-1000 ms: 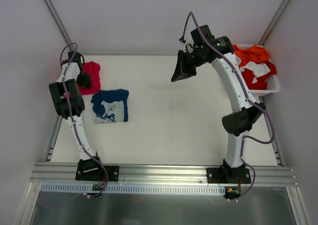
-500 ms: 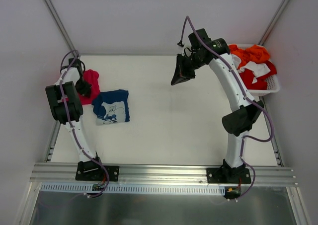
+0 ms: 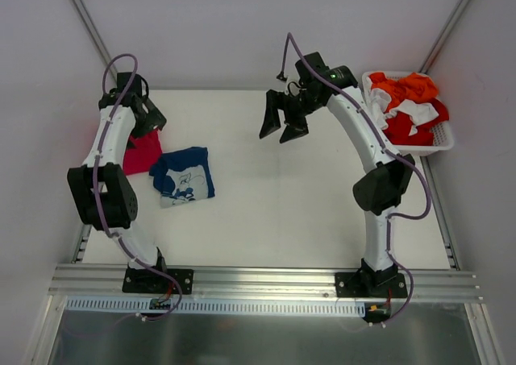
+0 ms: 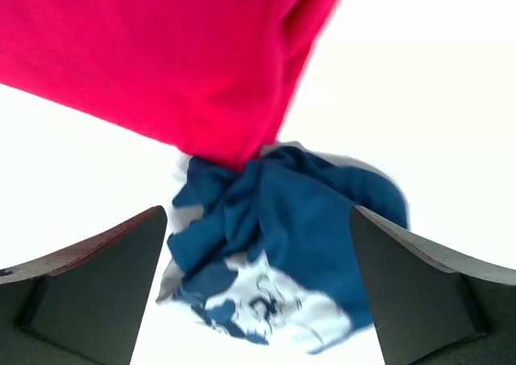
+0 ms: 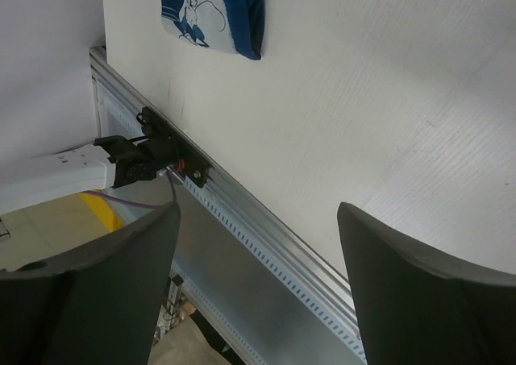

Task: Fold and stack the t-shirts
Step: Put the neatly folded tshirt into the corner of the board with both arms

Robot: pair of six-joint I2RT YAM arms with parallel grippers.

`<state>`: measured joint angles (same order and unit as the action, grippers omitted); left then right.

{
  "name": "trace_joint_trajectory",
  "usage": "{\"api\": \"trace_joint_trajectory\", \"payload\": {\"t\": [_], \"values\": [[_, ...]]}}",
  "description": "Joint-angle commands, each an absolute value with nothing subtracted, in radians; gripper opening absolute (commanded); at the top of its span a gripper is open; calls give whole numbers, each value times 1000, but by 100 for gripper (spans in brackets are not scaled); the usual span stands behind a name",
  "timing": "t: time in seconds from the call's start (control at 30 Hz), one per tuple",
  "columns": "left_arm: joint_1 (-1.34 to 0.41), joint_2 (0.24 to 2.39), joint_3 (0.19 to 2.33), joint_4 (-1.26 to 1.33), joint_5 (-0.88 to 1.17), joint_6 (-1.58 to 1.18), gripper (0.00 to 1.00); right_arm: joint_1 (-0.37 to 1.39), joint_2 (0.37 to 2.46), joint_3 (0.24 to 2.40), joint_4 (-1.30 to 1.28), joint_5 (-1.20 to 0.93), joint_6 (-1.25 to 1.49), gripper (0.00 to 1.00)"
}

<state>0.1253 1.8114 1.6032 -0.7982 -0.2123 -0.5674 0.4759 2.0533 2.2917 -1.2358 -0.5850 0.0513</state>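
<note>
- We see the left gripper (image 4: 258, 213) spread wide and holding nothing, hanging above both shirts at the left side of the table (image 3: 306, 204).
- The red t-shirt (image 3: 142, 152) lies by the left edge, one corner touching the navy t-shirt (image 3: 184, 174), which is loosely folded with its white print showing.
- We note the right gripper (image 3: 280, 128) is parted and empty, raised over mid-table.
- The basket (image 3: 446, 143) of clothes sits at the far right.
</note>
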Motion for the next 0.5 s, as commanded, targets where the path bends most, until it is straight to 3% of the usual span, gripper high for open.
{"api": "trace_joint_trajectory", "payload": {"t": [0.0,0.33,0.47], "values": [[98,1660,1574,-831,-275,-523,99,482,2092,2290,-1166,-669,31,84],[25,1536,1336,-897,-271,-603,99,488,2299,2319,-1092,-764,35,84],[-32,1535,1307,-963,-415,-620,99,489,2365,2338,-1065,-788,69,84]]}}
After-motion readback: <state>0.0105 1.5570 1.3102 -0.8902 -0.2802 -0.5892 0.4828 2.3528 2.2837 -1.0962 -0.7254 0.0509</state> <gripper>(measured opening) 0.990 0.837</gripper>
